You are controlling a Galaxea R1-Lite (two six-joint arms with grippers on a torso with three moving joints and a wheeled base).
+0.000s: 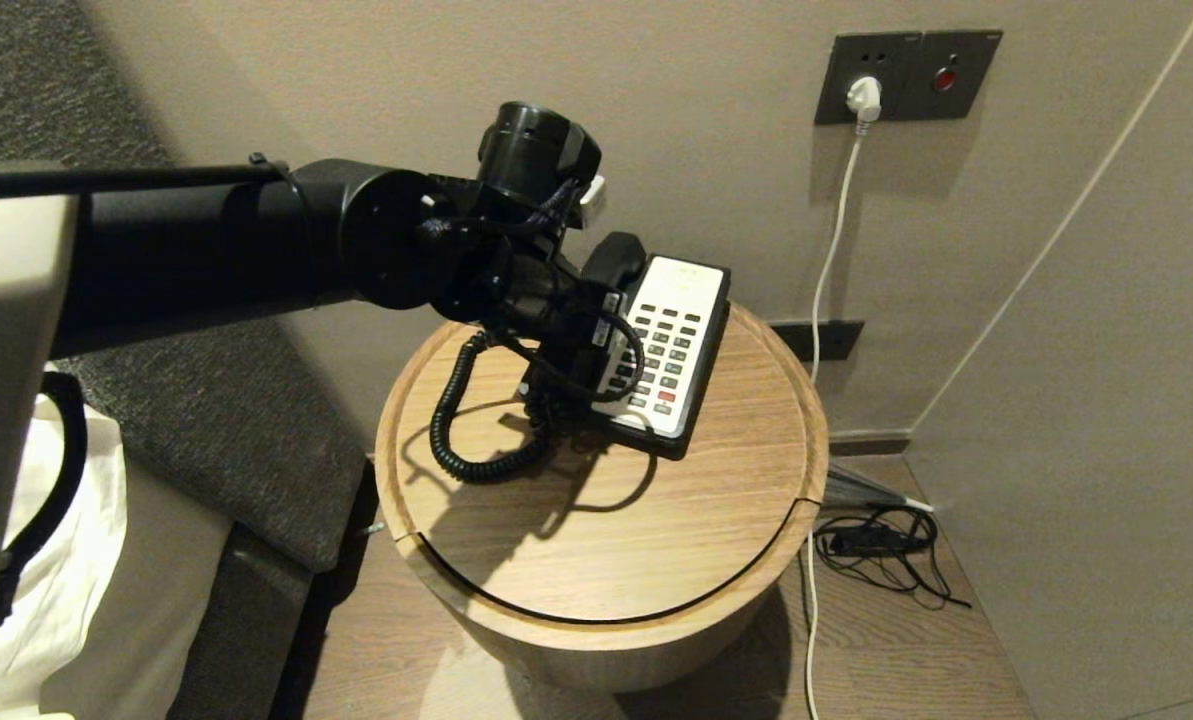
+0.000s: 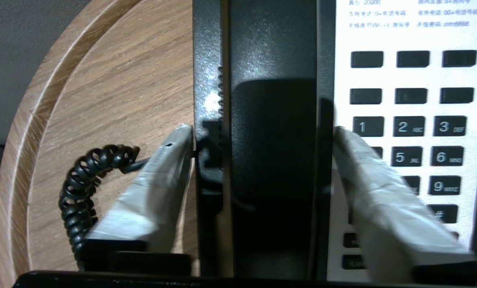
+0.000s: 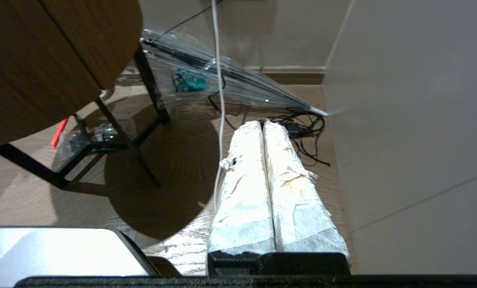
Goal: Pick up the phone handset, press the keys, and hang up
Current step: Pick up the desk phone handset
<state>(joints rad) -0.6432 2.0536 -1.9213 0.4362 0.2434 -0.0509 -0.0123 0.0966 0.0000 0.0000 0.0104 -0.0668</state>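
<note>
The left arm is reaching in from the robot's left, its forearm lying nearly level and its wrist bending downward over the handset (image 2: 272, 120). The left pincer (image 2: 262, 132) is hanging with its taped fingers (image 2: 158, 192) spread apart, one on each side of the handset, the tips standing just beside its edges. The right pincer (image 3: 263, 126) is hanging low beside the tabletop (image 1: 606, 530), well apart from the handset, with its two taped fingers (image 3: 246, 188) pressing together along their full length and pointing toward the floor.
</note>
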